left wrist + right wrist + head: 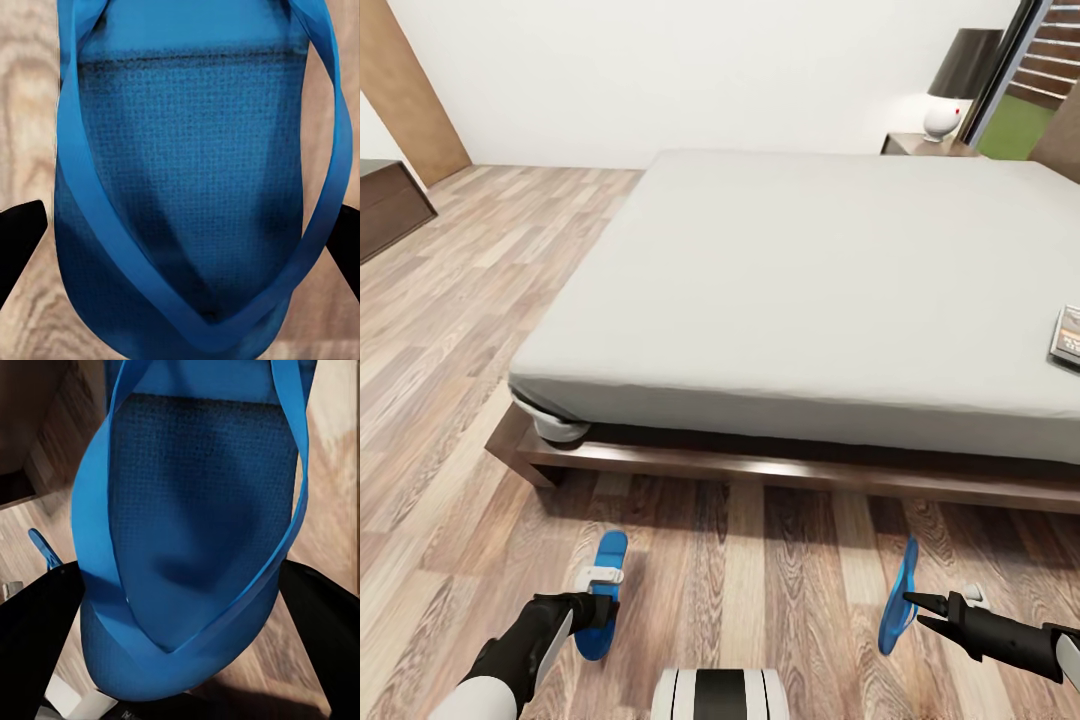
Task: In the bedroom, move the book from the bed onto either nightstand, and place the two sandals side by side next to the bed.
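Far left, head view: long low dark-brown bench (390, 205) against the wall, on the wood-plank floor (450, 330); tan wood panel (410, 85) behind it.

Lower left: left gripper (598, 610), black, closed on the left sandal (603, 595), bright blue, held sole-flat just above the floor near the bed's corner; in the left wrist view this sandal (187, 195) sits between the two black fingers (19, 240), straps meeting in a V, planks showing on both sides.

Centre: bed (690, 465), dark brown platform frame, off-white mattress (810, 290), plain.

Lower right: right gripper (913, 605), black, pinching the right sandal (900, 598), blue, turned on edge so it reads as a narrow strip, above the floor in front of the bed frame; in the right wrist view this sandal (195, 547) lies between the dark fingers (37, 645), toe end nearest the camera.

Right edge: book (1068, 338), lying flat on the mattress, cut off by the frame.

Upper right: nightstand (920, 146) beyond the bed, bearing a white-based lamp (956, 85) with a dark shade.
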Motion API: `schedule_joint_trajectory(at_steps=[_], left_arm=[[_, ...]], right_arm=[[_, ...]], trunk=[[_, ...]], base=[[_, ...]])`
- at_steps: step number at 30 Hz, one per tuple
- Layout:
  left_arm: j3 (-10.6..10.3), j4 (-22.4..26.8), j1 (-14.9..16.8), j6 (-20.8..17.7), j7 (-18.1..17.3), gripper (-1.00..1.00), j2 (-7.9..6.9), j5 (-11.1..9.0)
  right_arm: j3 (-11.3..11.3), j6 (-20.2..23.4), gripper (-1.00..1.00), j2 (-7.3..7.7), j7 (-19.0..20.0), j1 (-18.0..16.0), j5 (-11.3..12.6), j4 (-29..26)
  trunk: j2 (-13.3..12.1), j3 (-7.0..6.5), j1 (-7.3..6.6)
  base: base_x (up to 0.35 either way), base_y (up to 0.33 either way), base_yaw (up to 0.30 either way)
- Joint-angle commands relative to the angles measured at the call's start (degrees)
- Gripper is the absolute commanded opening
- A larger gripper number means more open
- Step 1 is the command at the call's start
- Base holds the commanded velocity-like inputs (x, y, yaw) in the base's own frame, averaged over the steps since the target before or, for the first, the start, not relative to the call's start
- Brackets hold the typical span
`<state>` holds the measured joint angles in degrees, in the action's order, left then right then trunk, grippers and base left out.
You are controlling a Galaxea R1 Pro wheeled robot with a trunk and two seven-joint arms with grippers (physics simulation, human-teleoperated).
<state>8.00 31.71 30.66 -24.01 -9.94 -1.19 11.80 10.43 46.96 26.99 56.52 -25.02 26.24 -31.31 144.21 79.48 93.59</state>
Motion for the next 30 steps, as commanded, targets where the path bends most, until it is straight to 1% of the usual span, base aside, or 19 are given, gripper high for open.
schedule_joint_trajectory(at_steps=[1, 18, 27, 30], left_arm=[[0.4, 0.1, 0.0, -0.2, -0.5, -1.0, 0.05, 0.6], [0.4, 0.1, 0.0, -0.2, -0.5, -1.0, 0.05, 0.6], [0.4, 0.1, 0.0, -0.2, -0.6, -1.0, 0.05, 0.6], [0.4, 0.1, 0.0, -0.2, -0.6, -1.0, -0.16, 0.6]], right_arm=[[0.1, 0.3, -1.0, 0.0, 0.2, 0.0, 0.1, 0.0], [0.1, 0.3, -1.0, 0.0, 0.2, 0.0, 0.1, 0.0], [0.1, 0.3, -1.0, 0.0, 0.2, 0.0, 0.1, 0.0], [0.1, 0.3, -1.0, 0.0, 0.2, 0.0, 0.1, 0.0]], trunk=[[0.0, 0.27, 0.01], [0.3, 4.03, 0.45], [0.3, 4.03, 0.45], [0.3, 4.03, 0.45]], base=[[0.0, 0.0, 0.0], [0.0, 0.0, 0.0], [0.0, 0.0, 0.0], [0.111, 0.068, 0.0]])
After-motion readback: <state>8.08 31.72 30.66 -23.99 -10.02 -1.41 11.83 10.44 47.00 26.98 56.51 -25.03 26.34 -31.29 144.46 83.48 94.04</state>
